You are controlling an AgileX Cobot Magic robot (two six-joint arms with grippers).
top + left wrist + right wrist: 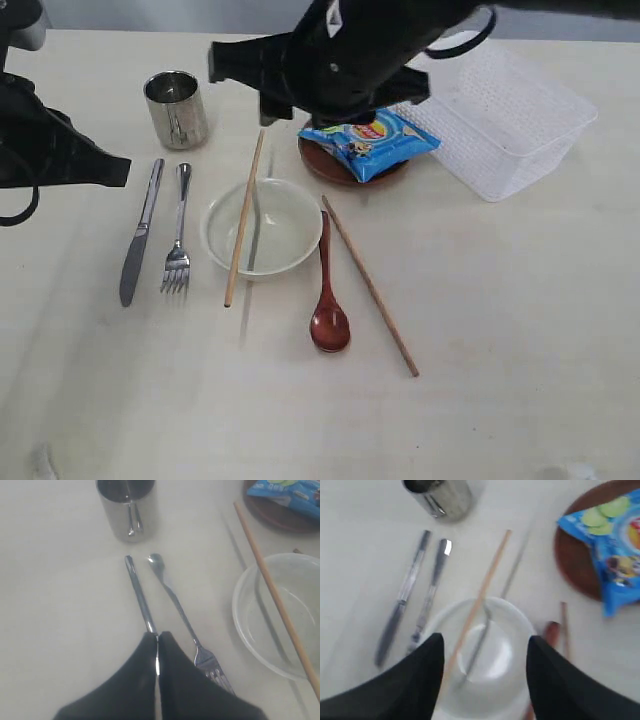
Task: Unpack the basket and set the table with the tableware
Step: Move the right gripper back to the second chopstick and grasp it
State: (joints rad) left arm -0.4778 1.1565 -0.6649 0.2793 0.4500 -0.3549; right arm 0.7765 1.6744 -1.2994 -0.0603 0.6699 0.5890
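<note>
— Where do we find the basket [515,115]?

— We see it at the far right of the table [500,400], just beside the brown plate [325,168]. The blue crisp packet [370,138] lies on that plate.

— And the tableware?

— We count the rest spread out on the tabletop. The steel cup [177,108] stands upright to the left of the plate, well apart from it. Nearer the camera, the knife [140,235] and fork [180,235] lie side by side, the fork closer to the white bowl [290,230]. One chopstick [244,218] lies across the bowl, both ends past its rim. The reddish spoon [327,300] lies just right of the bowl. The second chopstick [370,288] slants on the table to the right of the spoon.

— What do we make of the left gripper [157,636]?

— Its fingers are pressed together, with nothing between them that we can see. In its wrist view the knife runs beneath the tips.

— And the right gripper [485,642]?

— Its jaws stand half open and hold nothing. In its wrist view we look between them onto the bowl and the chopstick across it. In the exterior view that arm hangs over the far middle of the table, above the plate.
</note>
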